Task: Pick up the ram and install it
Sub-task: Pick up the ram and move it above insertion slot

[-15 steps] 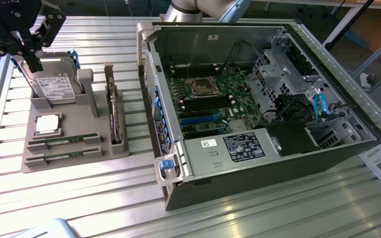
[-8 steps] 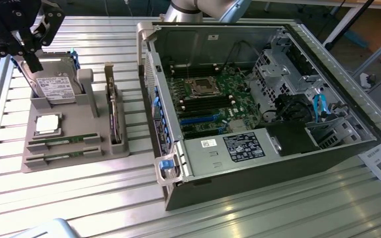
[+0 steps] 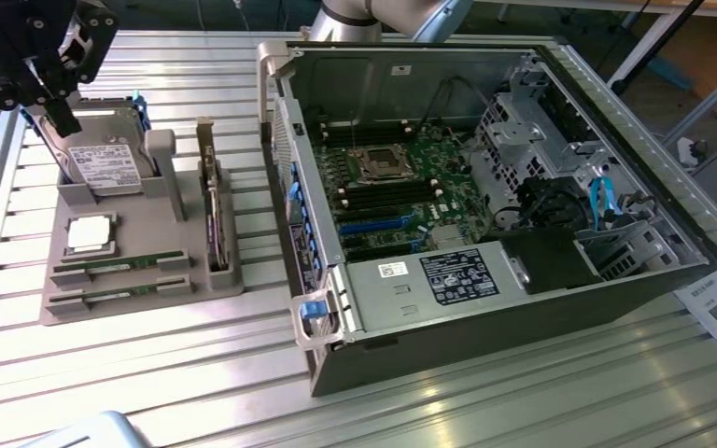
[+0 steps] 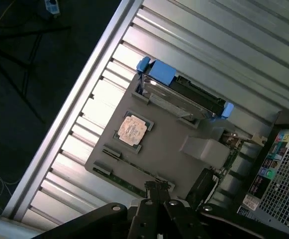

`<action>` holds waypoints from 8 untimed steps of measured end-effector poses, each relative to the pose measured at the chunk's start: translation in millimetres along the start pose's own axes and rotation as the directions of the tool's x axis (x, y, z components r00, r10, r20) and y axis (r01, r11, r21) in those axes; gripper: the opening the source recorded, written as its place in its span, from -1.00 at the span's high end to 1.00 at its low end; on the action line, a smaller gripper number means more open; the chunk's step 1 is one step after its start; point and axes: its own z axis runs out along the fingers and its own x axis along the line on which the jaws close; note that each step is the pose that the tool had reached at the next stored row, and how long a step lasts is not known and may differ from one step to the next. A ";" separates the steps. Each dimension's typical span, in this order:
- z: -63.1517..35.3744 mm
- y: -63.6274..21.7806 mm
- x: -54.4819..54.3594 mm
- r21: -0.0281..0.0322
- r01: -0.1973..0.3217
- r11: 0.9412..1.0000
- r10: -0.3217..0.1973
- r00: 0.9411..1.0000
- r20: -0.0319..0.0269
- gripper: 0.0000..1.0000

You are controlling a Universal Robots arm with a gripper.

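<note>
— Where is the ram?
— The ram (image 3: 122, 264) sits in the gray holder tray (image 3: 147, 219), in the lower left of the exterior view. A second ram stick (image 3: 119, 292) lies just beside it, parallel and nearer the tray's front edge. Both are green strips caught in brackets at their ends.

— Which way does it run?
— Its long axis crosses the exterior view from left to right, rising slightly. Its right end is toward the open computer case (image 3: 521, 327).

— What else does the tray hold?
— A silver processor (image 3: 91, 233) is just behind the ram, and a hard drive (image 3: 107, 163) with blue caddy parts is behind that. An expansion card (image 3: 216, 219) stands on edge along the tray's right side.

— And the claw?
— The gripper (image 3: 63, 117) hangs in the upper left of the exterior view, over the hard drive and well apart from the ram. Its jaws are pressed together on nothing.

— How do the views differ?
— The exterior view looks into the case, at the motherboard (image 3: 396, 182) with its processor socket (image 3: 375, 166) and blue cables (image 3: 601, 201). The wrist view looks past the gripper (image 4: 157, 186) onto the tray (image 4: 169, 139), ram (image 4: 134, 167), processor (image 4: 133, 129) and hard drive (image 4: 184, 94). It also takes in dark floor (image 4: 30, 74) beyond the slatted table (image 4: 209, 30).
</note>
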 end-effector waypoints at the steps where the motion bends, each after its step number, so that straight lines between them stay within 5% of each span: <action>1: 0.0 0.0 -0.1 -0.001 0.020 1.000 -0.020 1.000 -0.001 0.80; 8: 0.0 -0.3 -0.5 -0.004 0.136 0.991 -0.136 0.991 -0.007 0.80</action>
